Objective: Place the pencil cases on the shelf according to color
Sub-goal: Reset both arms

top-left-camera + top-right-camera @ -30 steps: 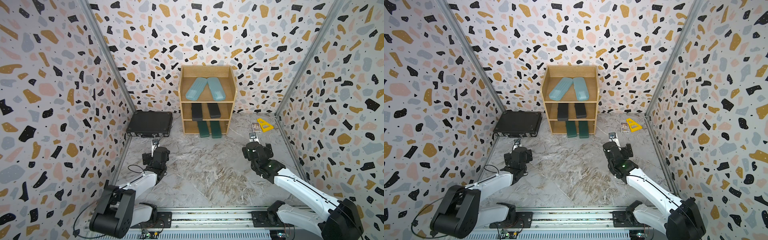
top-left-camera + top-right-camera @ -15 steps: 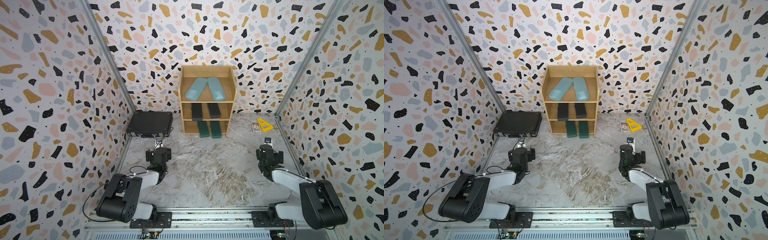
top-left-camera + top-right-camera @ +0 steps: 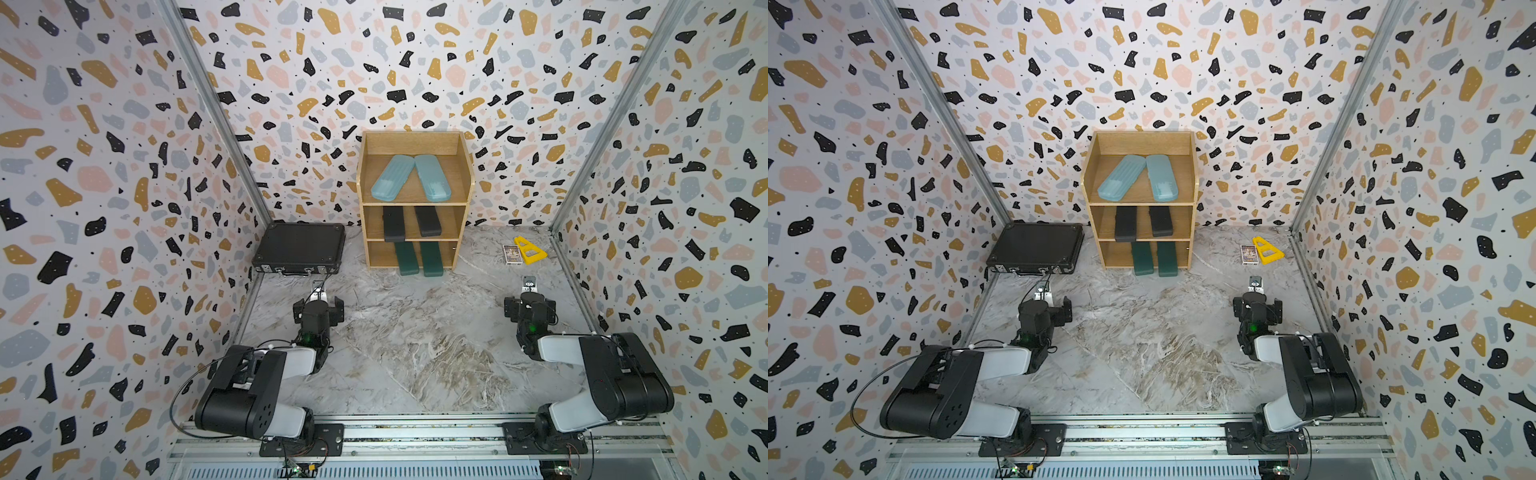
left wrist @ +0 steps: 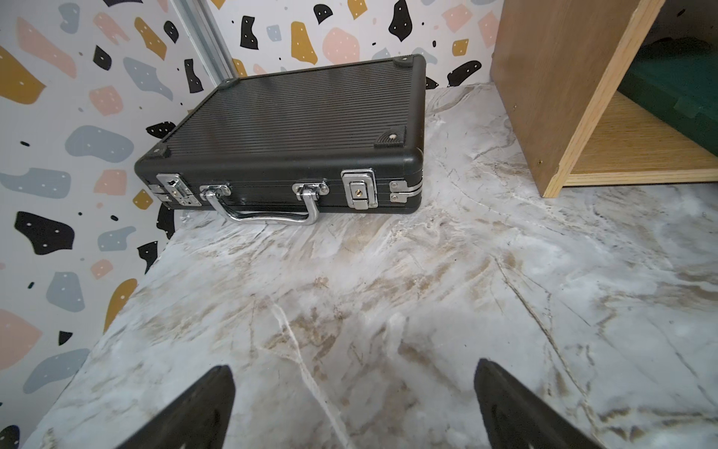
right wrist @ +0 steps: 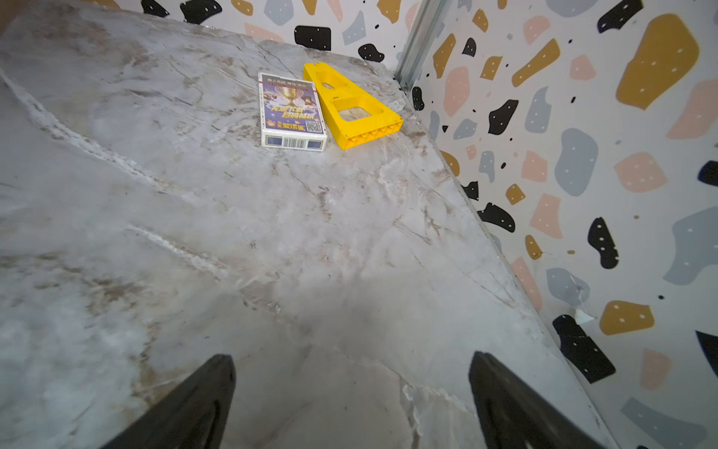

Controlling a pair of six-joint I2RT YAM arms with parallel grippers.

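1. Left gripper [image 4: 353, 369]: held at 8 o'clock above the counter [image 3: 415, 353] and pointing toward 12 o'clock. Its fingers [image 4: 202, 404] are standing spread wide and are holding nothing, with bare marble showing between them.
2. Right gripper [image 5: 351, 359]: held at 4 o'clock near the side wall and also pointing toward 12 o'clock. Its fingers [image 5: 194, 404] are standing spread wide and are pinching nothing.
3. Black briefcase [image 3: 300, 248]: lying flat at 10 o'clock in the rear corner, just beyond the left gripper. Its handle and latches are facing 6 o'clock.
4. Card box [image 3: 511, 254] and yellow plastic piece [image 3: 528, 250]: lying side by side at 2 o'clock, beyond the right gripper.
5. Shelf [image 3: 415, 203]: standing at 12 o'clock against the back wall, and carrying all six cases.
   - Bottom tier: two dark green pencil cases [image 3: 406, 258] are lying parallel, with their near ends sticking out past the front edge.
   - Middle tier: two black pencil cases [image 3: 393, 224] are lying side by side but apart, and the one toward 9 o'clock is overhanging the front edge slightly.
   - Top tier: two light blue pencil cases [image 3: 392, 177] are lying between the raised side panels. Their far ends are meeting and their near ends are splaying apart.
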